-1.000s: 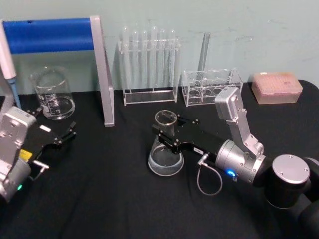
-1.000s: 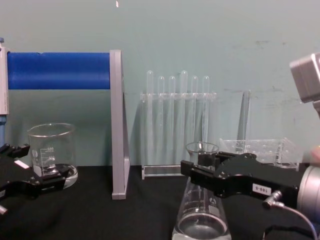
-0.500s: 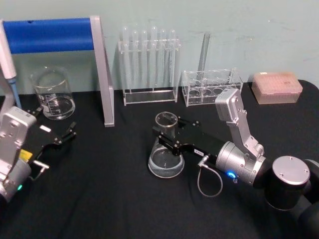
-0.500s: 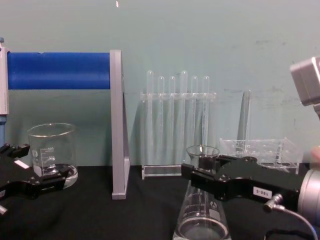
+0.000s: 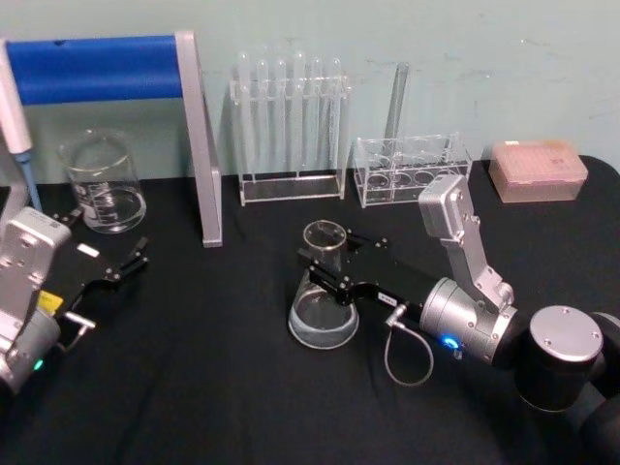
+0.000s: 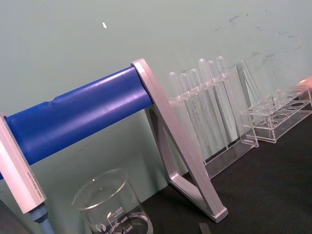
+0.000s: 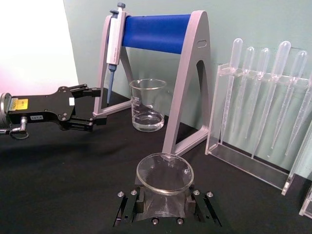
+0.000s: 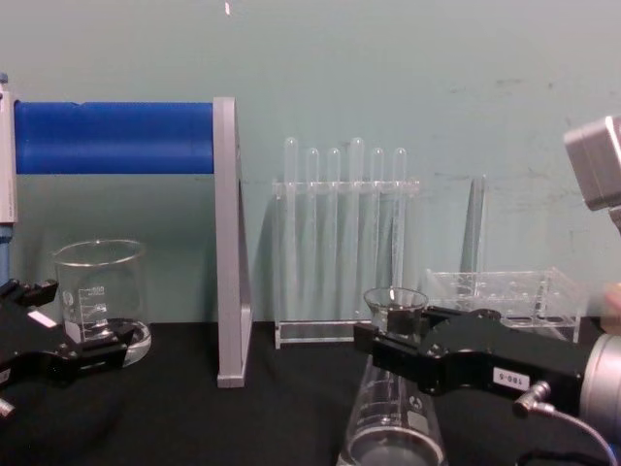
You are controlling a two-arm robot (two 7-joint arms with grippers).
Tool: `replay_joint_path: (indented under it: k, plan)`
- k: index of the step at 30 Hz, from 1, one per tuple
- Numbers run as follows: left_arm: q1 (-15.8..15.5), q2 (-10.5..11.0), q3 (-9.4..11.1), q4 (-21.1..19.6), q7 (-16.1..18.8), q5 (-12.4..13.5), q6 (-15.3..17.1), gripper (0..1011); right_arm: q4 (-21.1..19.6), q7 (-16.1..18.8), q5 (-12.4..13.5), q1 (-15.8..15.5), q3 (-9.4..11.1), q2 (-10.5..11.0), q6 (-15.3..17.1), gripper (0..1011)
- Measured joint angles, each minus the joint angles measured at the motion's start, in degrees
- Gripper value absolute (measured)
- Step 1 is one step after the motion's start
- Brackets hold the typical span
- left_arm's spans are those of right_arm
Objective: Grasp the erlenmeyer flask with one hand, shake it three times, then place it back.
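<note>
Lowered a little since a second ago: erlenmeyer flask (image 5: 323, 291), centre of the head frame, lip sunk in the chest view, base apparently back on the black desk (image 5: 213, 387). Right hand (image 5: 329, 268) still clamped around the neck, fingers (image 7: 127, 204) flanking the rim in its wrist view. Probably the put-down stage; release and retreat remaining. Left hand (image 5: 121, 265) parked at left edge near the beaker (image 5: 102, 184), fingers apart.

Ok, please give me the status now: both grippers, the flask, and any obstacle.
Right gripper shut on erlenmeyer flask neck. Flask upright, base on or near the black table. Left gripper open, parked near the beaker. Nothing crowding the flask.
</note>
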Motion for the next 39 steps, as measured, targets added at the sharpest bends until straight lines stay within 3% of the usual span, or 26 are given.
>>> replay_joint_path:
  k: [24, 39]
  plan:
    - [0.0, 0.0, 0.0, 0.0, 0.0, 0.0, 0.0, 1001, 0.0, -0.2, 0.0, -0.1, 0.0, 0.0, 0.3, 452]
    - [0.0, 0.0, 0.0, 0.0, 0.0, 0.0, 0.0, 1001, 0.0, -0.1, -0.1, -0.1, 0.0, 0.0, 0.4, 898]
